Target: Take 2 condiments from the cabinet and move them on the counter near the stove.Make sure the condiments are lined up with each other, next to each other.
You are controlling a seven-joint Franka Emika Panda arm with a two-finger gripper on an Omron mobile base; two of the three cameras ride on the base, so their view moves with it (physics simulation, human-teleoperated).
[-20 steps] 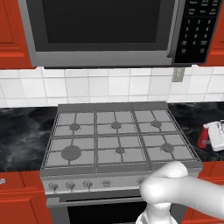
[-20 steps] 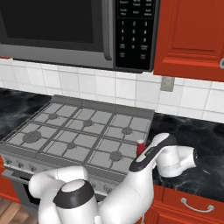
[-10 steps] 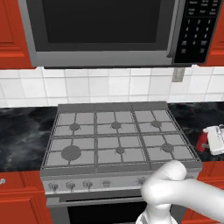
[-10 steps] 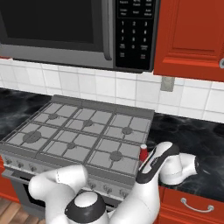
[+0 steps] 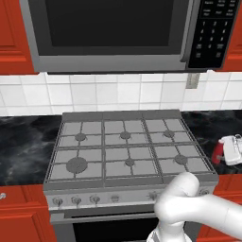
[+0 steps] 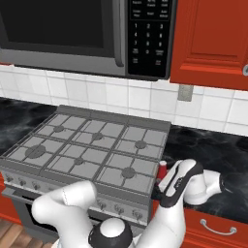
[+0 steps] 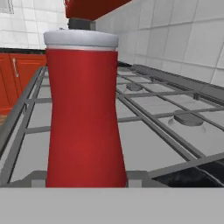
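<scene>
- End effector (image 6: 167, 180): low at right front corner of gas range, over counter edge; jaws hidden, so grasp state not determinable from views.
- Red condiment bottle (image 7: 83, 113): upright, pale cap on top, directly ahead of hand camera, just beside gas range (image 5: 127, 146); small red part visible beside white hand in both base views.
- Black marble counter (image 6: 208, 145): bare slab right of range; judged as placement zone.
- Step in hand, judged: setting first condiment beside stove.
- Next move, judged: confirm bottle base seated on counter, release, retract clear without tipping.
- Red wall cabinet (image 6: 213, 38): upper right, closed; second condiment fetch pending.
</scene>
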